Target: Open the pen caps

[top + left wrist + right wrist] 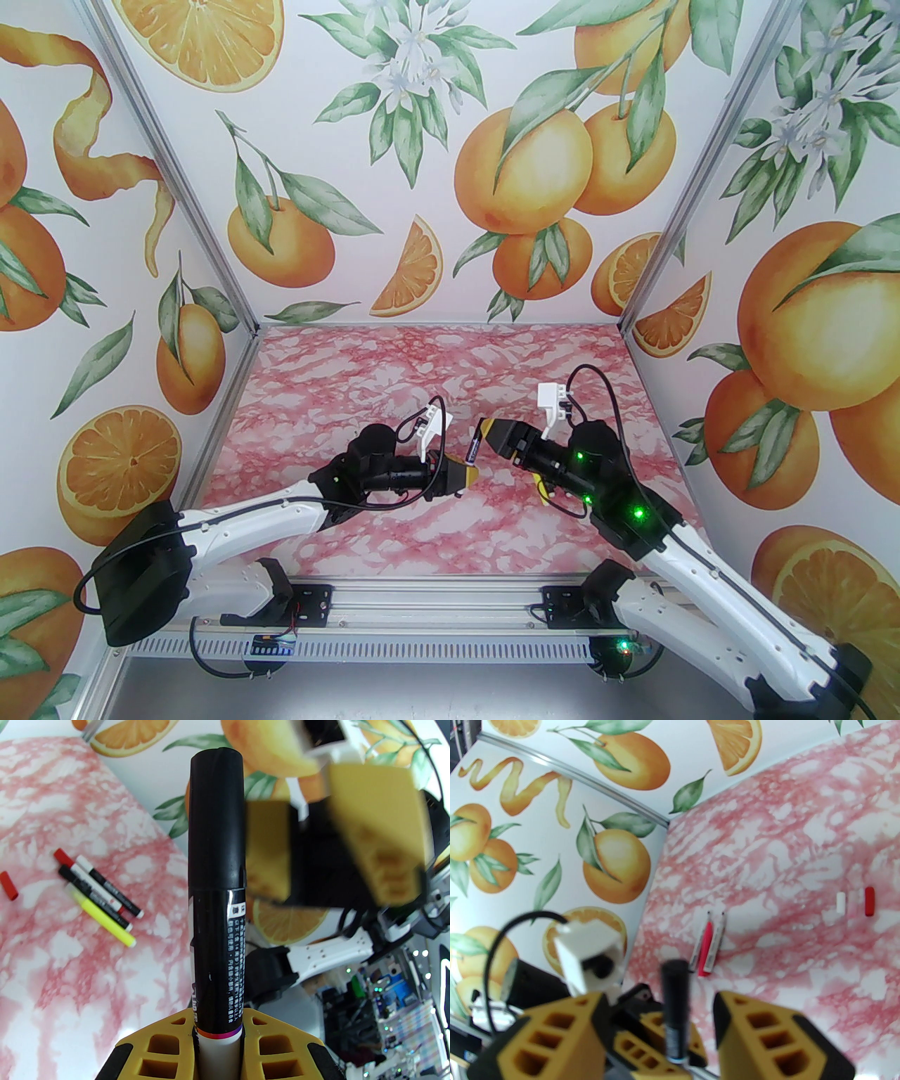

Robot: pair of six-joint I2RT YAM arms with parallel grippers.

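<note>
My left gripper (pixel 470 472) is shut on the white lower end of a black-labelled pen (pixel 218 959), which sticks up out of its yellow fingers (pixel 165 1047). The pen's black cap (pixel 216 818) is on its far end. My right gripper (pixel 490 430) faces the left one, open. In the right wrist view the black cap (pixel 675 987) stands in the gap between its two yellow fingers (pixel 766 1036), with daylight on both sides. In the left wrist view the right gripper (pixel 316 860) looms blurred just right of the cap.
On the pink marble table (pixel 52 966) lie four pens side by side (pixel 98 892), one of them yellow, with a loose red cap (pixel 8 885) nearby. Elsewhere a pink pen and two white pens (pixel 706 945) lie together, and a white cap (pixel 840 902) and a red cap (pixel 869 901) lie apart.
</note>
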